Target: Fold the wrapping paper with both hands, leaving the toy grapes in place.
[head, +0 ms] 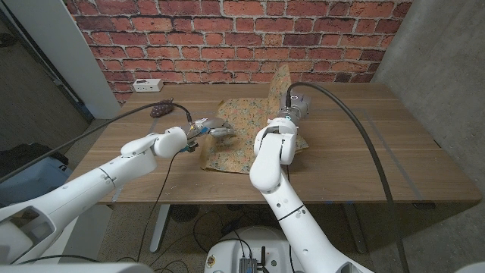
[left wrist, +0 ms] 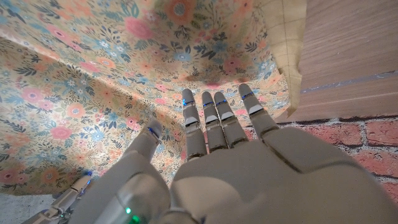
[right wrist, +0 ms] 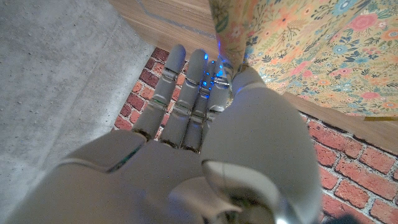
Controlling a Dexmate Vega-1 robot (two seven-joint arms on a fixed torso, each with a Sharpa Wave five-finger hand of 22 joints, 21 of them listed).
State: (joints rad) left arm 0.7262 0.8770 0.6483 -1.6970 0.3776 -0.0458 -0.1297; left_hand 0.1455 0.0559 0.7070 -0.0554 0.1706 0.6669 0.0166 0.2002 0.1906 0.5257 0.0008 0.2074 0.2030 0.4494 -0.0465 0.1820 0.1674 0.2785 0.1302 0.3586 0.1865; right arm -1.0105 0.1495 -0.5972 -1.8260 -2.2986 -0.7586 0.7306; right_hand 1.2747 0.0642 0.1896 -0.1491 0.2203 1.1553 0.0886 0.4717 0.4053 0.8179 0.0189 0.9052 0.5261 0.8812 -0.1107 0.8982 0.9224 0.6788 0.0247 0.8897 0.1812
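On the wooden tabletop (head: pixel 356 152) the floral wrapping paper (head: pixel 242 133) lies mid-table, one corner lifted by the right hand (head: pixel 292 114), fingers (right wrist: pixel 211 74) pinching it, while the left hand (head: pixel 208 130) shows fingers (left wrist: pixel 214 118) extended together against paper, grip unclear; grapes (head: pixel 161 109) sit apart.

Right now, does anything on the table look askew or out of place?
The wrapping paper is not lying flat: its right corner stands up above the table where the right hand pinches it, and the left hand touches the left side. The toy grapes sit on bare wood left of the sheet, not on it.
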